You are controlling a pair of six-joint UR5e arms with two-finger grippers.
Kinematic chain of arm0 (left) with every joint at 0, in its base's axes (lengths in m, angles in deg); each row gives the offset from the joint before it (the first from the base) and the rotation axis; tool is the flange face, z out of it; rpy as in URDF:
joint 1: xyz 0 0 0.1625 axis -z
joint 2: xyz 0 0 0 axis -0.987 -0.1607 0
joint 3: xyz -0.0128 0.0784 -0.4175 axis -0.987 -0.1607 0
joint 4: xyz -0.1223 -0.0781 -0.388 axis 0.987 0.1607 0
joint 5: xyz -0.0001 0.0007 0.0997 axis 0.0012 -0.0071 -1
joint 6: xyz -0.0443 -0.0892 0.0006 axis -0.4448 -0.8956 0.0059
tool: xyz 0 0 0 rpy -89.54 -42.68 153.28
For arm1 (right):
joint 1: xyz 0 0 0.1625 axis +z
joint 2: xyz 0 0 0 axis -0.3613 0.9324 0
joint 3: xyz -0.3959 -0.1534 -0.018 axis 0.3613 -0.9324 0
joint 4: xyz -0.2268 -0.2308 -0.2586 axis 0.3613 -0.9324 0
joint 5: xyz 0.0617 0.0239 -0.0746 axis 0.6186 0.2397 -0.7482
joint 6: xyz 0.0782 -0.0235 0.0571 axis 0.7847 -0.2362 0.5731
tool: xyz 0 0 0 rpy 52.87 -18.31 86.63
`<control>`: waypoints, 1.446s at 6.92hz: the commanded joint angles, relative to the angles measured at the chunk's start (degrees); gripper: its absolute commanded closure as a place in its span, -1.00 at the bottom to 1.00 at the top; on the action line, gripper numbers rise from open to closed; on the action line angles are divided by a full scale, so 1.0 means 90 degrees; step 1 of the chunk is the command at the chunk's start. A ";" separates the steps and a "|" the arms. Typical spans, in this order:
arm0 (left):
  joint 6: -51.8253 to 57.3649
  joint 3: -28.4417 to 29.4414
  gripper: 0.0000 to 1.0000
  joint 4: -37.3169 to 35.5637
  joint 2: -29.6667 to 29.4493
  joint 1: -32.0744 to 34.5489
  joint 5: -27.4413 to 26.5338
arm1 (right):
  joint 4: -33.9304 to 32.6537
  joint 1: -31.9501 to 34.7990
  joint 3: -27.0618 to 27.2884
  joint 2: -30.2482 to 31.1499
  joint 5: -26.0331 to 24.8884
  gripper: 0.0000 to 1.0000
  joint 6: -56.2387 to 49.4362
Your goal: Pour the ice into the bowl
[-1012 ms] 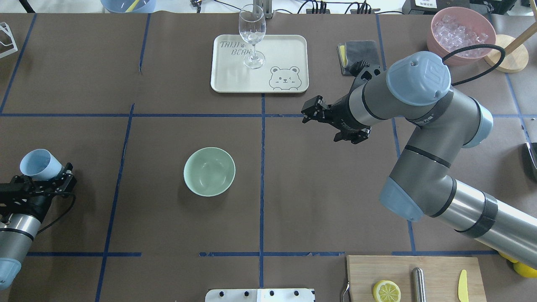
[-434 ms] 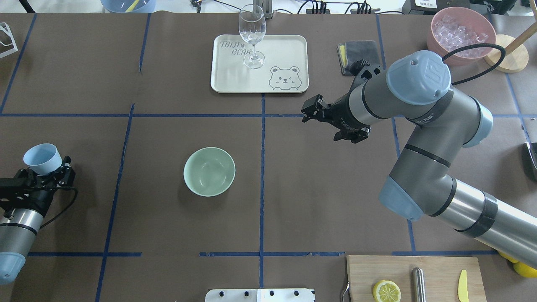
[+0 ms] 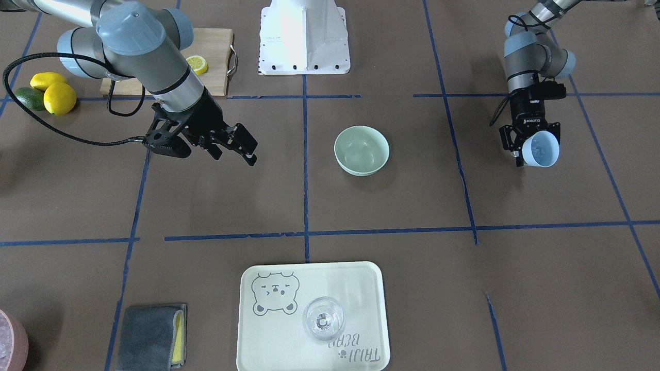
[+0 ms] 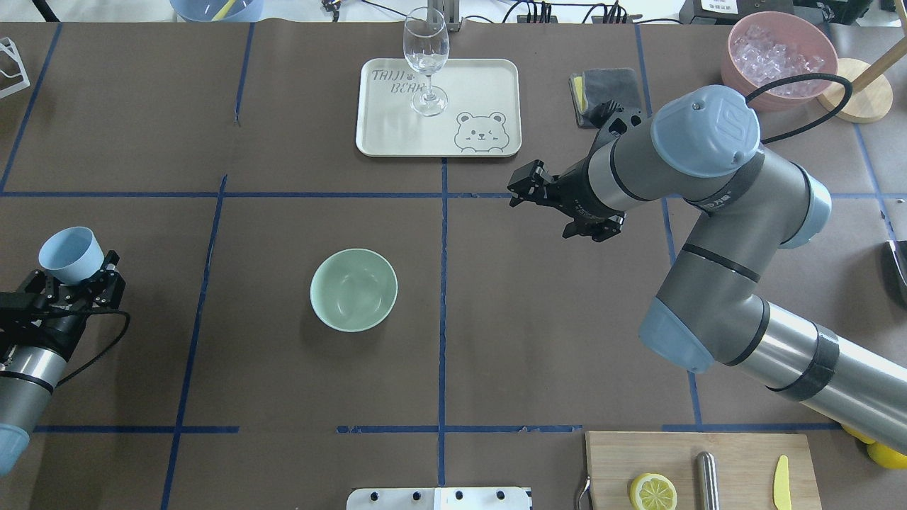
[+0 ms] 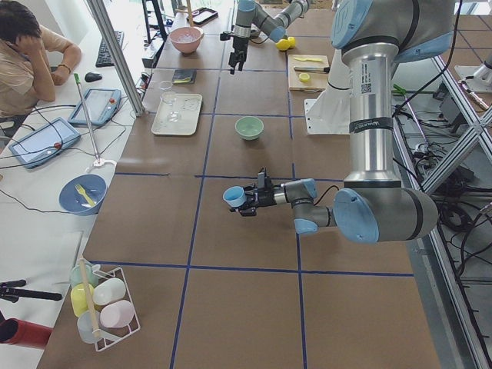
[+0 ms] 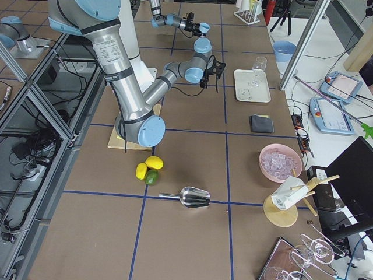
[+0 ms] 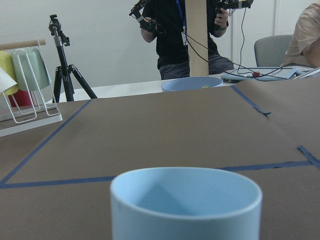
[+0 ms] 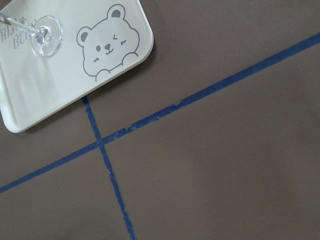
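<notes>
The pale mint-green bowl (image 4: 353, 289) stands upright left of the table's middle; it also shows in the front view (image 3: 361, 149). My left gripper (image 4: 76, 275) is shut on a light blue cup (image 4: 69, 253) at the table's left edge, well left of the bowl. In the front view the cup (image 3: 540, 149) shows faint glassy shapes inside. Ice (image 4: 778, 53) fills a pink container at the back right. My right gripper (image 4: 526, 190) hangs open and empty above the table, right of the bowl.
A cream tray (image 4: 482, 78) with a wine glass (image 4: 426, 57) sits at the back centre. A grey cloth (image 4: 609, 88) lies right of it. A cutting board (image 4: 737, 453) with a lemon half is at the front right. A metal scoop (image 6: 195, 197) lies near the lemons (image 6: 148, 168).
My left gripper has moved a little away from the robot with the blue cup, and the cup now stands more upright. The right arm has hardly moved.
</notes>
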 commanded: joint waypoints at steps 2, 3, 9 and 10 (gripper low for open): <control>0.2633 -0.1153 1.00 0.0198 -0.0721 -0.0065 -0.0093 | 0.0003 0.0005 -0.0020 0.0018 0.0001 -1.00 0.0000; 0.3434 -0.1156 1.00 0.0187 -0.1210 -0.0095 -0.0093 | 0.0003 0.0015 -0.0020 0.0028 0.0001 -1.00 0.0000; 0.6528 -0.1214 1.00 -0.1616 -0.2494 -0.0769 -0.0102 | 0.0003 -0.0004 -0.0117 0.0184 -0.0009 -1.00 0.0000; 0.6799 -0.1137 1.00 -0.2122 -0.2495 -0.0779 -0.0238 | 0.0013 -0.0014 -0.0147 0.0155 -0.0009 -1.00 0.0009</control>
